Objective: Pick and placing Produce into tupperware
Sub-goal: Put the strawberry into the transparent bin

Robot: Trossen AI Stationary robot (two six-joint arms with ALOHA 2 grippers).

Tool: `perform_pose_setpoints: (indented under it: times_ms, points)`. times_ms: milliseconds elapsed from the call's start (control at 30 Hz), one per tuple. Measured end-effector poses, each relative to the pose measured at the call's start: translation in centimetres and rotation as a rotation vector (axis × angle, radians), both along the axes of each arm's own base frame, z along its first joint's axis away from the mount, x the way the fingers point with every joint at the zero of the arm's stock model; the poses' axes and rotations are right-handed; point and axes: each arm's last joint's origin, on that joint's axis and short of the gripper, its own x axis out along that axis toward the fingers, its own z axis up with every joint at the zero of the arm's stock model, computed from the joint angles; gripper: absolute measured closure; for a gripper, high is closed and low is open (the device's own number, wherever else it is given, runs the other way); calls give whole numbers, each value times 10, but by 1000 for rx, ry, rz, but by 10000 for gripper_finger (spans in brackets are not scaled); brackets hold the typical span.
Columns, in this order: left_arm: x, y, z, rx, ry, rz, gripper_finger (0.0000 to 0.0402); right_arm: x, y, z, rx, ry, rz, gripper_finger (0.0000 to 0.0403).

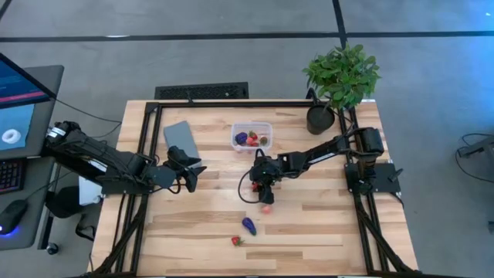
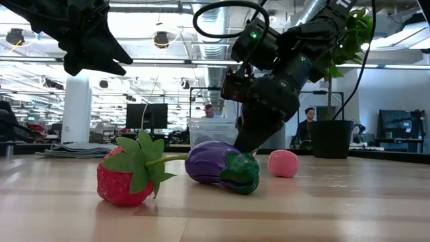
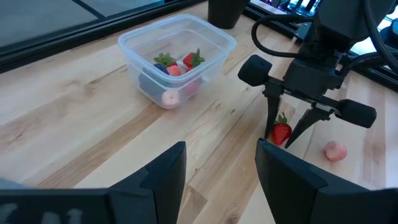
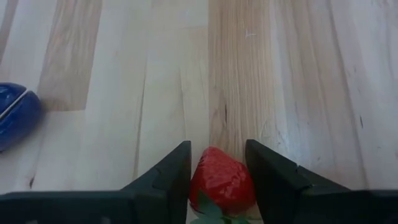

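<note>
The strawberry point(image 4: 222, 180) is sitting between the two fingers of the right gripper point(image 3: 287, 132), which is pointing down at the desk point(image 1: 324, 232) a little in front of the tupperware point(image 1: 252, 137); the fingers are standing close on either side of the fruit, but whether they are pressing it or only bracketing it cannot be told, nor whether it is resting on the wood or is just lifted. The chief risk is judged to be a weak pinch: the fruit is rounded and tapering, the hold appears to be low on the fingers near the tips, and a lift or a swing toward the tub could let it squirt out and roll across the desk. A second risk is the carry itself, since the tub is light and already holding several pieces, so a low approach could be nudging its wall and shifting it. Other loose produce is lying nearby: a pink piece point(image 1: 266, 208) just beside the gripper, and, nearer the desk's front edge, an eggplant point(image 1: 248, 225) and another strawberry point(image 1: 237, 241). The left gripper point(image 1: 191, 177) is waiting with its fingers apart, well to the left, near the folded grey cloth point(image 1: 181, 139).
</note>
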Motion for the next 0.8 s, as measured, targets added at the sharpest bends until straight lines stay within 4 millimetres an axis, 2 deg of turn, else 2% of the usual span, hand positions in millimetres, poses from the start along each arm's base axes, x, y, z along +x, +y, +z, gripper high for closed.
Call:
perform_pose_setpoints:
  times_ms: [400, 800]
  points:
    - [0, 0, 0, 1, 0, 0, 221, -1, 0, 0, 6, 8, 2, 174]
    - [0, 0, 0, 8, 4, -4, 221, -2, 0, -1, 3, 31, 1, 169]
